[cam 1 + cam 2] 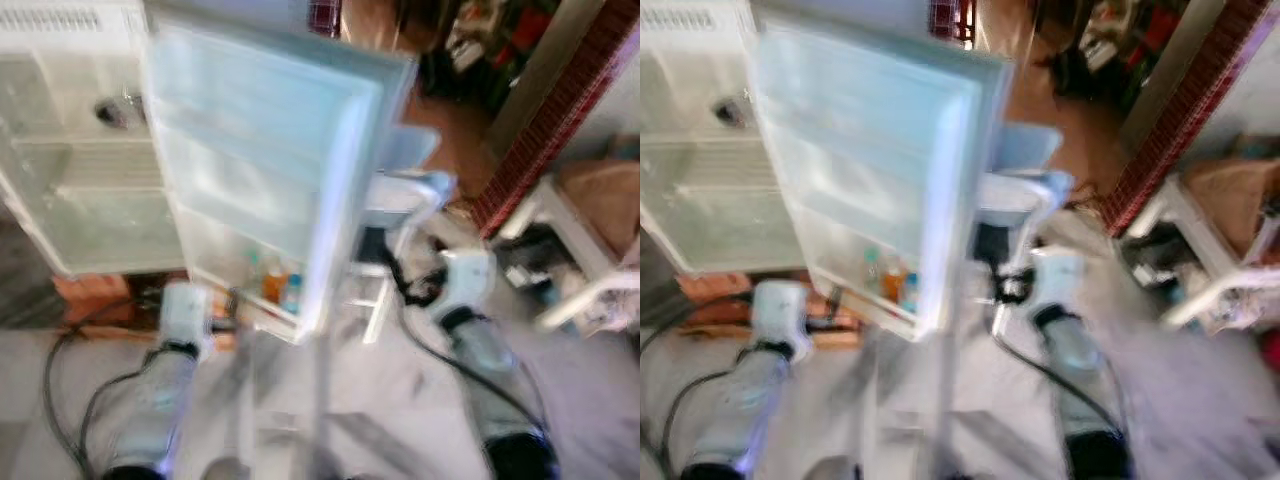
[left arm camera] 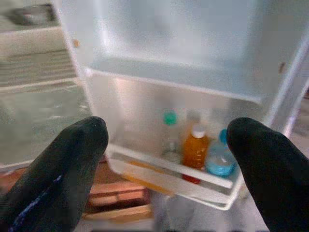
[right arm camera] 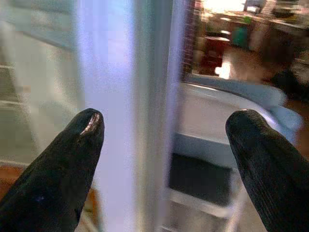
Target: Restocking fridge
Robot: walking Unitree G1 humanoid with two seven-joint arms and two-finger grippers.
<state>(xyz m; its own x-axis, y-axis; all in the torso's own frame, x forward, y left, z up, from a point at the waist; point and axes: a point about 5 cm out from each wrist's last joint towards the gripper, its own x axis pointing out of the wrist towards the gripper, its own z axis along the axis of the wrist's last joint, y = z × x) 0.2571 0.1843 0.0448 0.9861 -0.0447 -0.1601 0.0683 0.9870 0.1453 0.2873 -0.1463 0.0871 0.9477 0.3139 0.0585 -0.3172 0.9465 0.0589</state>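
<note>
1. White fridge door (image 1: 265, 150) stands swung open, its long edge running top to bottom between the two arms; the fridge body (image 1: 75, 150) lies to the robot's left.
2. Lowest door shelf (image 2: 169, 169) holds three bottles upright: green-capped bottle (image 2: 170, 137), orange bottle (image 2: 195, 152), blue bottle (image 2: 219, 157).
3. Left pincer (image 2: 166, 159): fingers spread wide, empty, aimed straight at that shelf, near it. Nearer arm for the bottles.
4. Right pincer (image 3: 164, 145): spread wide, empty, to the right of the door's outer edge without touching.
5. Head views blurred.
</note>
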